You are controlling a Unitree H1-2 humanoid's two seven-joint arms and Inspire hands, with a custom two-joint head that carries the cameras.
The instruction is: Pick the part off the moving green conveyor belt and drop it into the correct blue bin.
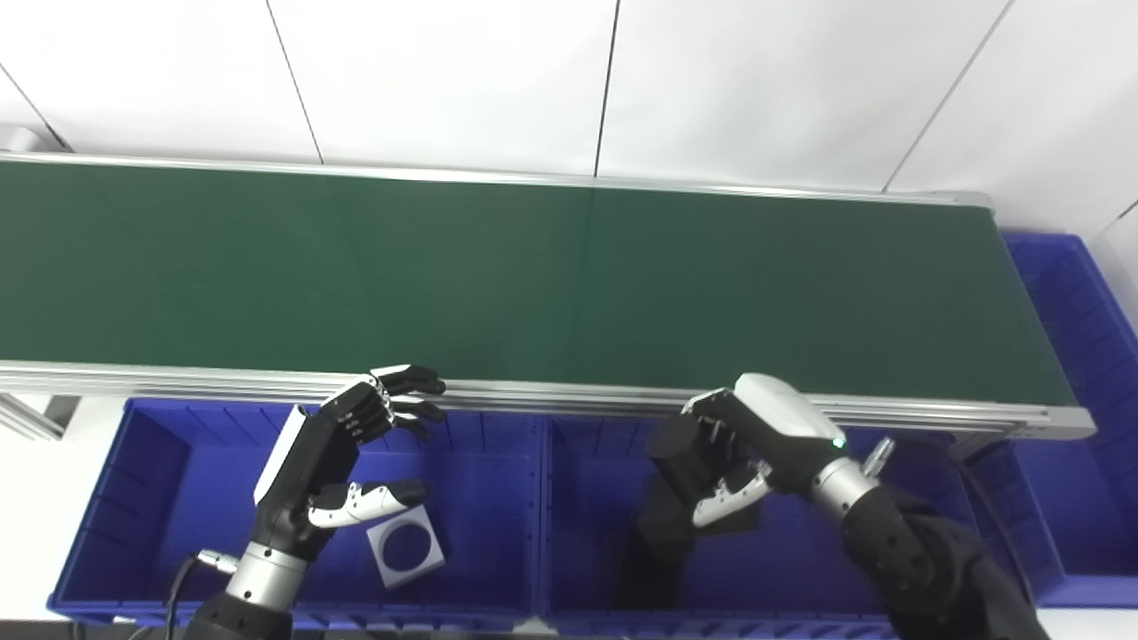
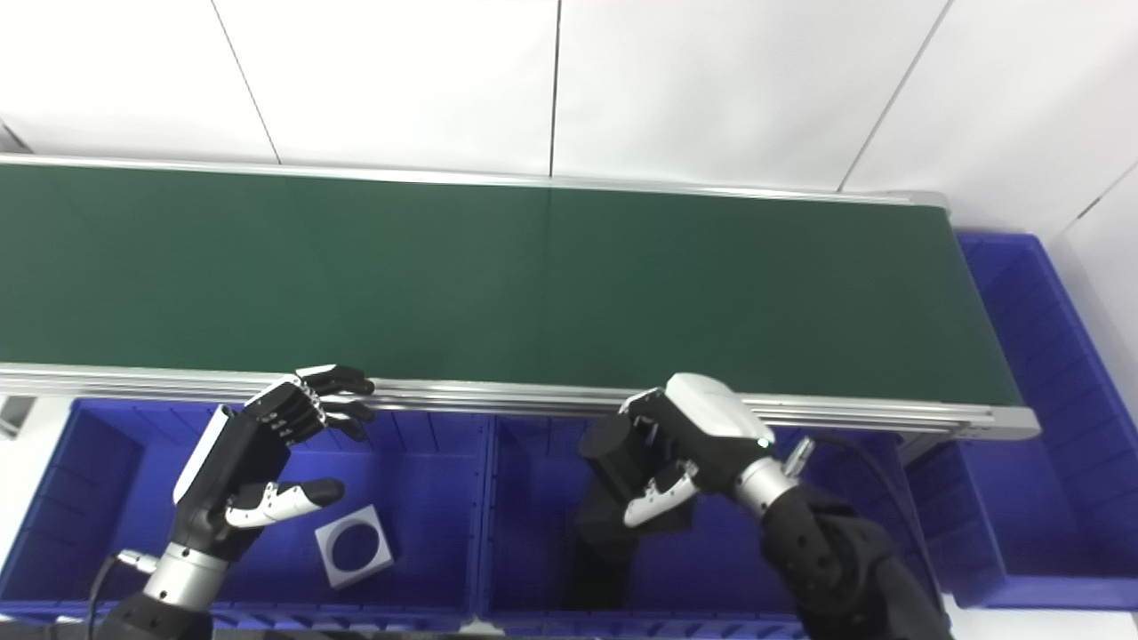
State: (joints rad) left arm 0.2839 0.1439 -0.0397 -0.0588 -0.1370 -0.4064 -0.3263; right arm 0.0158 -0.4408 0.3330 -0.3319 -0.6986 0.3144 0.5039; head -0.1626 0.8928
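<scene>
The green conveyor belt (image 1: 569, 276) carries no part. My right hand (image 1: 756, 444) is shut on a black cylindrical part (image 1: 677, 449) and holds it over the middle blue bin (image 1: 587, 498), just in front of the belt's near rail. A dark shape (image 1: 658, 542) lies under it in the bin; I cannot tell whether it is a part or a shadow. My left hand (image 1: 342, 453) is open and empty over the left blue bin (image 1: 178, 480). A grey square part with a round hole (image 1: 405, 551) lies on that bin's floor below the thumb.
A third blue bin (image 1: 1076, 356) stands at the belt's right end. The belt's aluminium rail (image 1: 551, 396) runs between both hands and the belt. A white wall rises behind the belt. Cables hang near both wrists.
</scene>
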